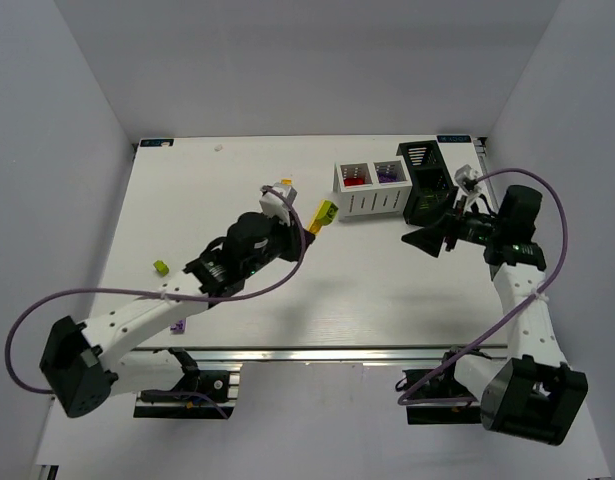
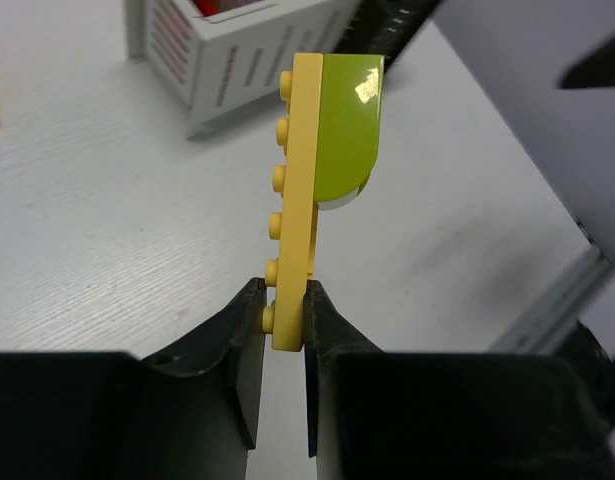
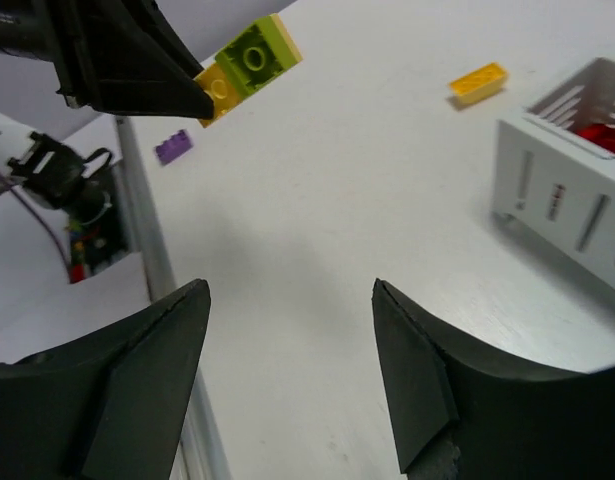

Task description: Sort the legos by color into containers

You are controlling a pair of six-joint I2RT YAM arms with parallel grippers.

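our left gripper (image 2: 284, 320) fills the near edge of its wrist view, clenched on the bottom end of a thin yellow plate (image 2: 299, 170). a lime brick (image 2: 349, 120) is stuck to the plate on the side away from its studs, so two colours hang together above the table (image 2: 107, 220). we judge they must be pulled apart before either can be sorted, which may be why the plate is held by one end with the other end free. our right gripper (image 3: 289, 300) is empty, jaws spread wide, facing the pair across the table, well placed to take that free end. farther out, a purple brick (image 3: 173, 147) and an orange brick (image 3: 478, 80) lie loose on the table, with a loose lime brick (image 1: 160, 266) off to the left. beyond them, the white box (image 1: 370, 205) holds red bricks (image 1: 354, 178) in its left compartment and purple bricks (image 1: 389, 172) in its right. the black bin (image 1: 427, 190) stands just beside the box on the right; we cannot tell what is in it.
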